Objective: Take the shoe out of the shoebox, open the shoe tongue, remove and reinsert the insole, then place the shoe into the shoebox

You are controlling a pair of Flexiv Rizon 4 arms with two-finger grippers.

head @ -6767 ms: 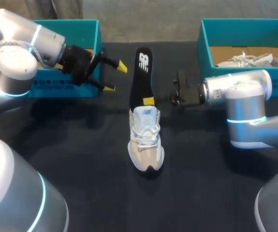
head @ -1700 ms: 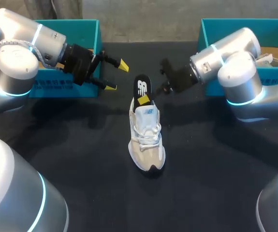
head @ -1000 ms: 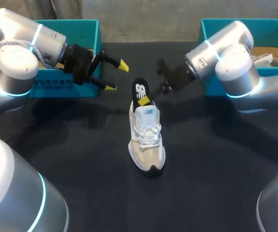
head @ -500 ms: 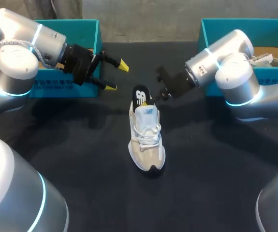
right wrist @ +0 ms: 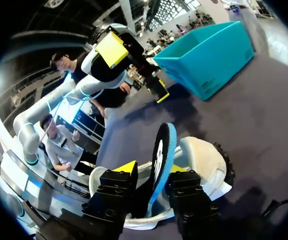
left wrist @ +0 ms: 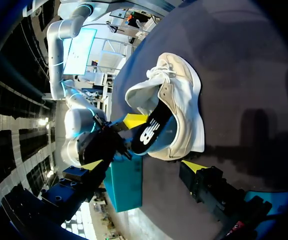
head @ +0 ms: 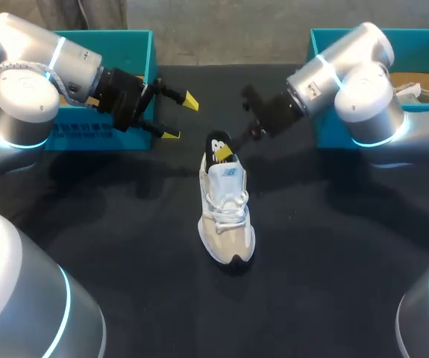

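Note:
A white and beige shoe (head: 227, 212) stands on the black table, toe towards me. Its black insole (head: 214, 143) sticks up out of the heel opening. My right gripper (head: 227, 151) is at the insole's top. In the right wrist view the insole (right wrist: 163, 145) stands between the parted fingers of the right gripper (right wrist: 153, 168), with a gap on one side, above the shoe (right wrist: 204, 160). My left gripper (head: 178, 118) hangs wide open and empty by the left shoebox (head: 151, 52). The left wrist view shows the left gripper (left wrist: 142, 164) facing the shoe (left wrist: 179, 100) and insole (left wrist: 151, 132).
A second teal box (head: 317, 56) at the back right holds another pale shoe (head: 423, 93). The left shoebox (right wrist: 209, 55) lies beyond the shoe's heel in the right wrist view. Bare black tabletop (head: 311, 261) surrounds the shoe.
The insole has sunk deeper into the shoe, so less of it shows. My right gripper's fingers have parted from it and the right arm has shifted slightly back. The left arm has not moved.

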